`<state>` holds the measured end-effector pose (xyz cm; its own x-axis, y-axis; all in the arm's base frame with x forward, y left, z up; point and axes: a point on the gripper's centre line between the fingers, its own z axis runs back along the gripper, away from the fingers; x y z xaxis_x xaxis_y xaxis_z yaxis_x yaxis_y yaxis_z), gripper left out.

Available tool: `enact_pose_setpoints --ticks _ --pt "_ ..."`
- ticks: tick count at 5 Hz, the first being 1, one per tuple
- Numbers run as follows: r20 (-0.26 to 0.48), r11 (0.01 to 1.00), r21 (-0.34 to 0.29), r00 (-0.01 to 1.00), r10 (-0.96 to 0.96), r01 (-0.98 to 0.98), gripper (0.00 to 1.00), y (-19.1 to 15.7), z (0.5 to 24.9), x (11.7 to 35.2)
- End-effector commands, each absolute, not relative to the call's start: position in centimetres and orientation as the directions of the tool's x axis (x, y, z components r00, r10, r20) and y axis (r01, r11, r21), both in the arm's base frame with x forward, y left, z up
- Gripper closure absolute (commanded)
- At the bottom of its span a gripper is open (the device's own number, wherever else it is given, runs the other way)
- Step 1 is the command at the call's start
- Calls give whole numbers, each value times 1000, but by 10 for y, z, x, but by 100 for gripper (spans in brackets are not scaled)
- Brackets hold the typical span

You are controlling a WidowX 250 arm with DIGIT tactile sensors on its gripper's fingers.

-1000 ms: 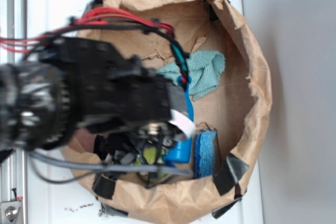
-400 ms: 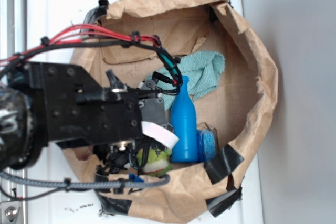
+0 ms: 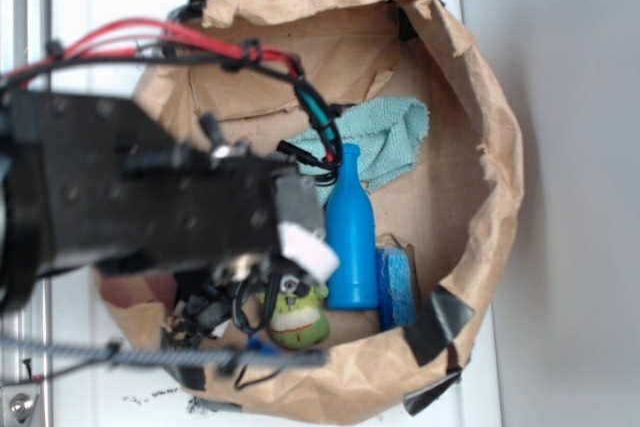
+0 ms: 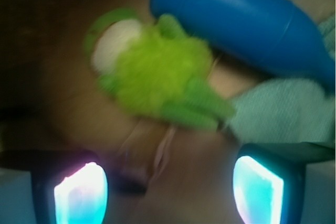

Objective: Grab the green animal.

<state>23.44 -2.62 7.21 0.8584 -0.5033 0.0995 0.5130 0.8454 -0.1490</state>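
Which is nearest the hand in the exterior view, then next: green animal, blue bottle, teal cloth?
1. Green animal: right under the hand, at the bag's lower edge.
2. Blue bottle: just right of it, lying on its side.
3. Teal cloth: farthest, behind the bottle.

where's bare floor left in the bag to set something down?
Bare patch on the paper bag floor between the teal cloth and the right wall. Crowded at the bottom: blue bottle, blue sponge, green animal and gripper packed together.

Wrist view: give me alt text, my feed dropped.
A blurred fuzzy lime-green plush animal lies ahead of the open jaws, ungrasped. A blue plastic bottle lies above right of it, with a teal cloth rag at right.
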Motion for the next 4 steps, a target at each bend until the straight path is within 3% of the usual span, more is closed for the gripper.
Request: enact_pose_setpoints --ticks 1,4 --pt "153 864 -67 861 -485 499 0 -31 82 249" --pt "195 869 -11 853 -484 496 0 -49 79 273"
